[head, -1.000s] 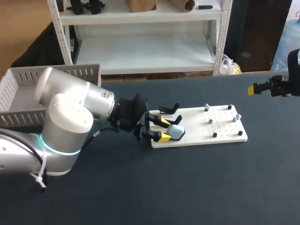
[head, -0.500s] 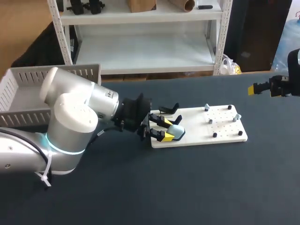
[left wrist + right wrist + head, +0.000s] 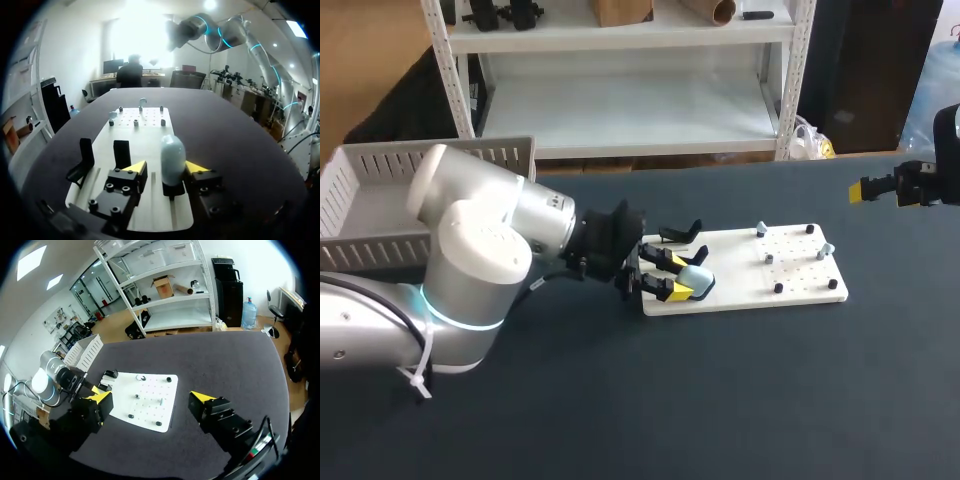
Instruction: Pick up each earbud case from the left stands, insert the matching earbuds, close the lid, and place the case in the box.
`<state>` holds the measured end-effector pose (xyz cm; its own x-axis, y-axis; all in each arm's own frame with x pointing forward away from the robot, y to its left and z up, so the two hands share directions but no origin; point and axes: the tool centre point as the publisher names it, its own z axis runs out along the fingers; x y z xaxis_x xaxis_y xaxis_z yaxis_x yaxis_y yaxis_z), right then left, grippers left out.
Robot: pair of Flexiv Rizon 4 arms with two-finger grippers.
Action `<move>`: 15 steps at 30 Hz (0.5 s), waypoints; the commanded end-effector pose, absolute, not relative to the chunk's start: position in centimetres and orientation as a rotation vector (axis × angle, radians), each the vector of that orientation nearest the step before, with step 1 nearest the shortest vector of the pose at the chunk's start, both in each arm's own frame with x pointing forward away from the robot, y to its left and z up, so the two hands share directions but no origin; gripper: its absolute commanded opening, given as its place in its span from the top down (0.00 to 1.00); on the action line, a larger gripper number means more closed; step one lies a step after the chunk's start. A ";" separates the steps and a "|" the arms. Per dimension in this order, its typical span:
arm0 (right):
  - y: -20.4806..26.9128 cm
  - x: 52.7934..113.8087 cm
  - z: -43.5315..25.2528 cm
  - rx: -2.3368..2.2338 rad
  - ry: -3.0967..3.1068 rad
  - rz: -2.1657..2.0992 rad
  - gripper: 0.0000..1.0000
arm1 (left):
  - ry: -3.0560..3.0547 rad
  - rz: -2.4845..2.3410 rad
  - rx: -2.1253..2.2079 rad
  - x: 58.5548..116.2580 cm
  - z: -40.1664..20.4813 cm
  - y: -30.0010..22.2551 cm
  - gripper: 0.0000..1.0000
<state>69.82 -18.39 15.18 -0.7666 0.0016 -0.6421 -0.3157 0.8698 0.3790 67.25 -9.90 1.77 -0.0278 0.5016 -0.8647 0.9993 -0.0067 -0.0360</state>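
While it stands upright at the left end of the white board (image 3: 800,290), centre frame, the pale blue earbud case (image 3: 697,281) sits between the parted fingers of the left gripper (image 3: 669,276), not clamped. A black stand (image 3: 680,234) is just behind it. At the frame's right edge the right gripper (image 3: 151,396) hovers, spread wide, holding nothing.

— Our bench (image 3: 770,400) looks matt and dark, like cloth.
— Yes, and we see a smooth white plastic-looking board (image 3: 745,288), a pale case (image 3: 697,280) with soft sheen, a glossy shell on our left arm (image 3: 470,250).
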 end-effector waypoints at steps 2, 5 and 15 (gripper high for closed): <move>-18.5 69.9 15.1 -0.229 2.375 0.633 0.00 | 1.606 -0.952 1.582 67.3 1.7 -10.1 0.60; -18.5 69.9 15.1 -0.229 2.375 0.633 0.00 | 1.605 -0.954 1.577 67.2 1.9 -10.1 0.91; -18.5 69.9 15.1 -0.229 2.375 0.633 0.00 | 1.567 -0.975 1.550 66.4 3.9 -9.2 1.00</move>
